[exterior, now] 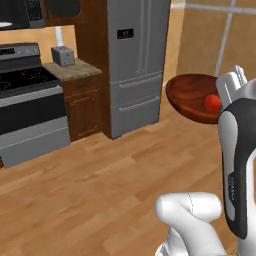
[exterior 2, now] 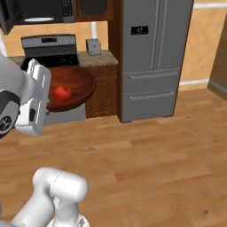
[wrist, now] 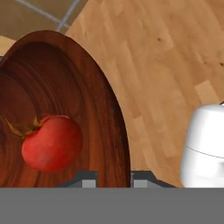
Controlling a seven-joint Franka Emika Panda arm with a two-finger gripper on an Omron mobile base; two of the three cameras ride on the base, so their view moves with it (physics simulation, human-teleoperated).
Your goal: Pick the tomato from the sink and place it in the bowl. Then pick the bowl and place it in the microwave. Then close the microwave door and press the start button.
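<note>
Inside the bowl, the tomato is resting against the inner wall, just beside the gripper. In the hand view the two dark finger tips are straddling the bowl's rim, one on the inner side and one on the outer, and are clamping that rim between them; the tomato is sitting just up and to the inner side of the finger tips. The gripper is thus carrying the bowl clear of the floor, with the tomato riding in it.

The tomato is a smooth, bright red ball with a small dried stem and calyx. The bowl is shallow, round and reddish-brown, showing curved wood grain on its inner surface. In the left base view it is projecting sideways from the white hand; in the right base view the bowl and tomato are appearing just past the hand's white housing.

Below the bowl, the floor is showing light wooden planks. Farther off, a tall grey refrigerator with flat panelled drawers is standing beside a brown wooden cabinet with a speckled stone top, on which a small grey toaster is sitting. A stove with a black glass top is adjoining the cabinet, and the dark microwave is hanging above it.
</note>
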